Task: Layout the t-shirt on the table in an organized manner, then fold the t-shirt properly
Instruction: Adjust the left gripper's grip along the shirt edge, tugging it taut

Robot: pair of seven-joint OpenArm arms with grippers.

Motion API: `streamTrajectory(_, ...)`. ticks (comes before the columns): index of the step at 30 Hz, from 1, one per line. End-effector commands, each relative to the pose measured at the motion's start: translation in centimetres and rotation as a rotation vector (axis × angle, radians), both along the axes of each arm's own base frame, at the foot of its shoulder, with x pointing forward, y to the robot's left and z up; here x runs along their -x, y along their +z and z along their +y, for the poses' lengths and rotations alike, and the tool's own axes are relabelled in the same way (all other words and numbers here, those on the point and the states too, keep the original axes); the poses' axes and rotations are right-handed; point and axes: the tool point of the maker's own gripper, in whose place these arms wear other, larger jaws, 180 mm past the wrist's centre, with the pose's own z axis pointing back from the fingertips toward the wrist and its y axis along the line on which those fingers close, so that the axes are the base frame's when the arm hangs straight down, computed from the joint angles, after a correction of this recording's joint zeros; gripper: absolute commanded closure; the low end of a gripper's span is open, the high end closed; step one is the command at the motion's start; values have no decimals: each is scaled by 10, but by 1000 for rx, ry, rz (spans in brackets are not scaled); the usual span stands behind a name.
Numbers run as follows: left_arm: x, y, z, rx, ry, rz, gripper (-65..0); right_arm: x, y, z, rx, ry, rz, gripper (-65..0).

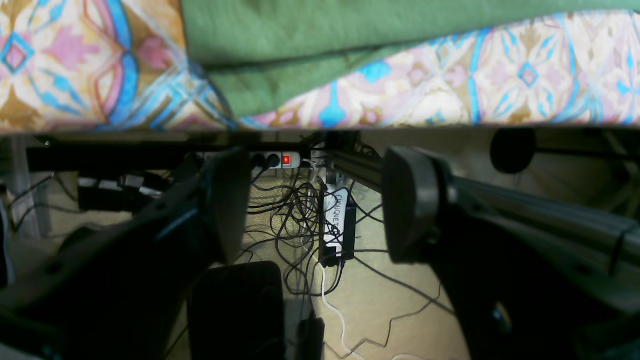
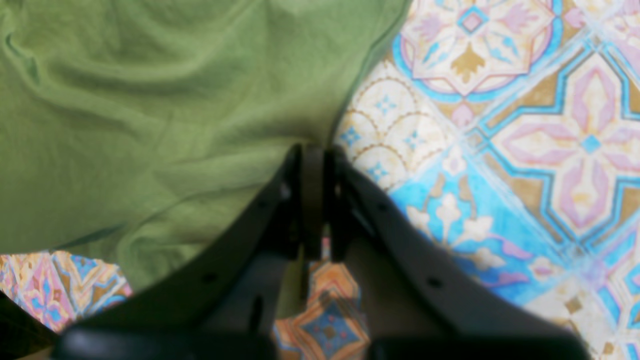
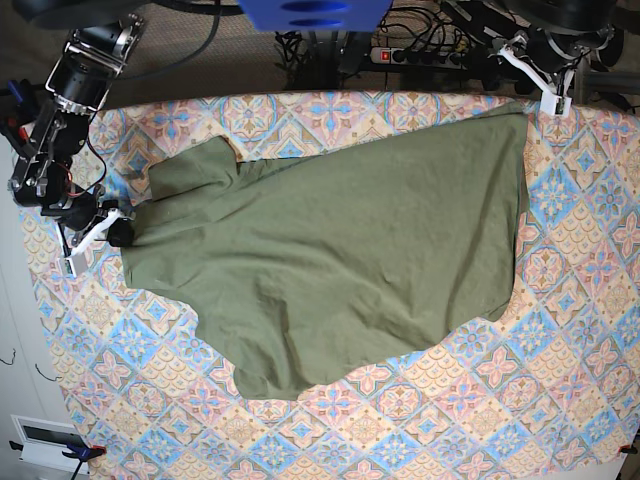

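The table is being covered from edge to edge by a patterned cloth of blue, pink and cream tiles. The t-shirt is being spread across the middle and upper part of it, olive green and creased, with one corner reaching the far edge near the left arm and its opposite end bunched near the right arm. A lower lobe of the fabric is being left rumpled toward the near side.

In the base view the right gripper is being held at the shirt's edge, at the side of the table on that view's left. From the right wrist view its fingers are being pressed tightly together right at the border of the green fabric; whether cloth is being pinched between them cannot be told.

The left gripper is being held just off the far table edge, its fingers spread wide with nothing between them. A power strip and tangled cables are being seen on the floor below.
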Motion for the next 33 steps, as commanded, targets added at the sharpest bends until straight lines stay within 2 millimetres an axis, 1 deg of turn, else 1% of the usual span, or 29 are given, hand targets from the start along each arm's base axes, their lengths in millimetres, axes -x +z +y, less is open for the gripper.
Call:
streamTrajectory(1,-7,3,0,15,15,-32,-401,-11,19,-8,18,-1,-62,-11)
streamTrajectory(5,-9,-6,2,38,45,-23,-401,-11,19,-8,18,-1,-62,-11)
streamTrajectory(10,-8,-9,0,118,105,-30,-401,-11,19,-8,18,-1,-62,-11)
streamTrajectory(16,-12,-14,2,140,129,-33,-401,-11,19,-8,18,-1,-62,-11)
streamTrajectory(18,-14,-13,1,147,132,-39,-401,-11,19,-8,18,-1,-62,-11)
streamTrajectory(22,-21,-4,-3,212,160,-82,-401,-11,19,-8,20,-1,-61,-11)
streamTrajectory(23,-22,-2,-2,220,169,-92,-401,-11,19,-8,19,-2,-62,-11)
streamTrajectory(24,-23,1,4,215,181,-102,-401,-11,19,-8,19,-2,-62,-11)
streamTrajectory(27,-18,4,14,214,198,-81,-401,-11,19,-8,19,-2,-61,-11)
streamTrajectory(30,-26,13,24,219,218,-103,-401,-12,19,-8,19,-2,-63,-11)
streamTrajectory(33,-26,19,40,192,252,-118,-401,-12,19,-8,19,-1,-62,-11)
